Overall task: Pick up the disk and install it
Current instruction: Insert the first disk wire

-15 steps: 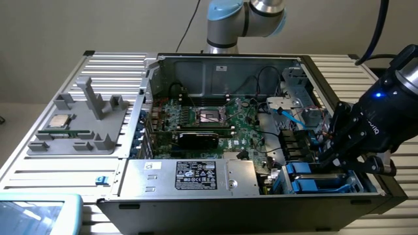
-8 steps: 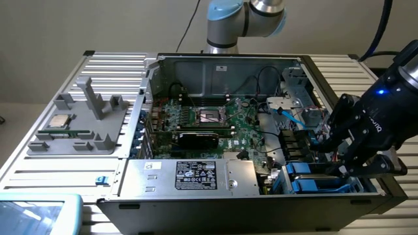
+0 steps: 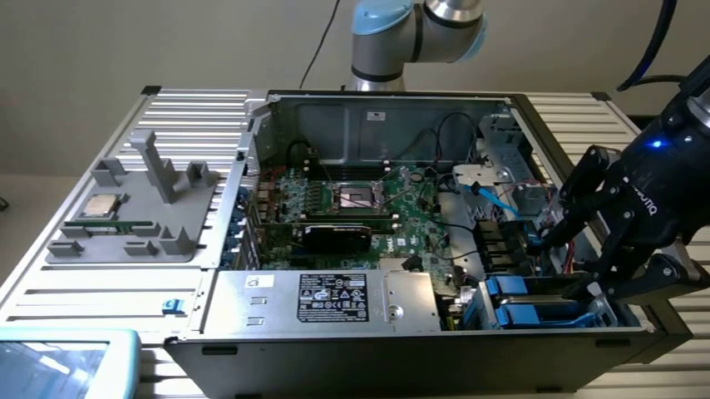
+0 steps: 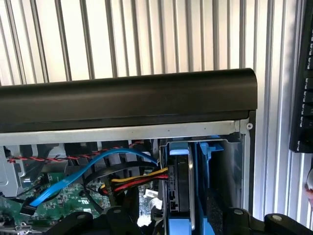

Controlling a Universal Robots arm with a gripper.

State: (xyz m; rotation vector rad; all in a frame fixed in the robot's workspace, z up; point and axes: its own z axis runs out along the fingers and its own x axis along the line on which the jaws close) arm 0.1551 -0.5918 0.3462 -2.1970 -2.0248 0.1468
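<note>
the disk, in the exterior view, sits on its blue rails in the drive bay at the near corner of the open computer case, on that view's right. my pincer hangs close over it, fingers spread, gripping nothing. in the wrist view, the disk stands on edge in the bay, and a yellow, red and black cable bundle reaches its edge.

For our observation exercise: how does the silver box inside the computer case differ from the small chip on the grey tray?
Size: the box is far larger than the chip.
Place: the box sits inside the case, while the chip lies outside it on the tray.
Marking: the box carries a black-and-white label; the chip shows no such label.
Both are silver and lie flat.
</note>
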